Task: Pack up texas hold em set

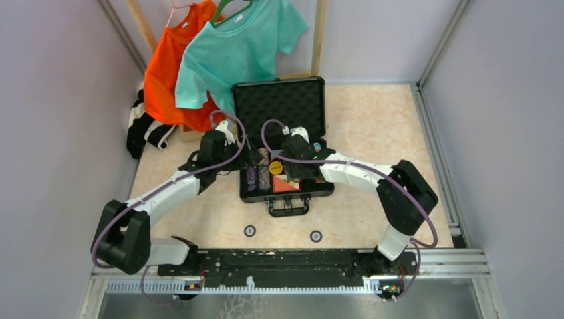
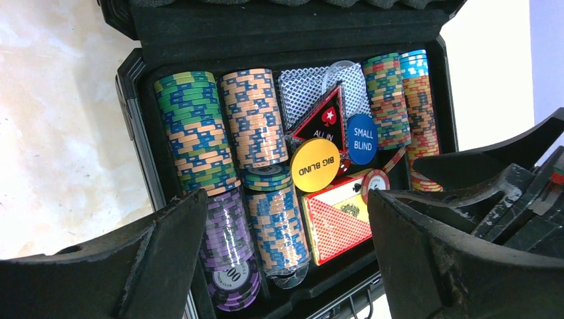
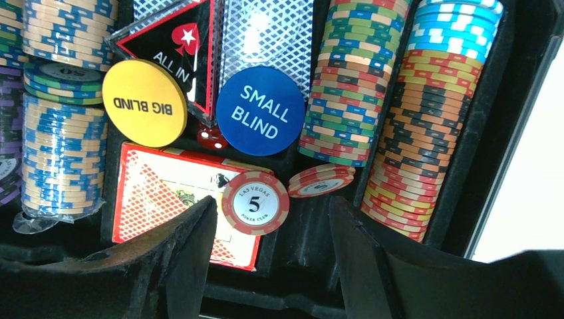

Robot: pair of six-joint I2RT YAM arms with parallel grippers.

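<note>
Case: black hard briefcase [image 1: 286,194], foam-lined lid [image 1: 279,103] raised, at 12 o'clock of the arm bases.
Stacks: multicoloured poker chip rows [image 2: 196,129] laid along the briefcase's 9 and 3 o'clock sides.
Middle: yellow round BIG BLIND button [image 3: 144,103]; blue round SMALL BLIND button [image 3: 260,110] just beside at 3 o'clock.
Cards: red-orange card box [image 3: 166,193] at 6 o'clock of the yellow button.
Loose: red-and-cream "5" chip [image 3: 255,203] on the box's 3 o'clock edge.
Right pincer [image 3: 273,206]: jaws spread, "5" chip between the fingertips, seemingly untouched, hard to call.
Left pincer [image 2: 286,199]: jaws wide apart, empty, over the briefcase's 9 o'clock side.
Outside: small round disc [image 1: 250,230] at 7 o'clock of the case handle [image 1: 288,206], second disc [image 1: 316,235] at 5 o'clock.
</note>
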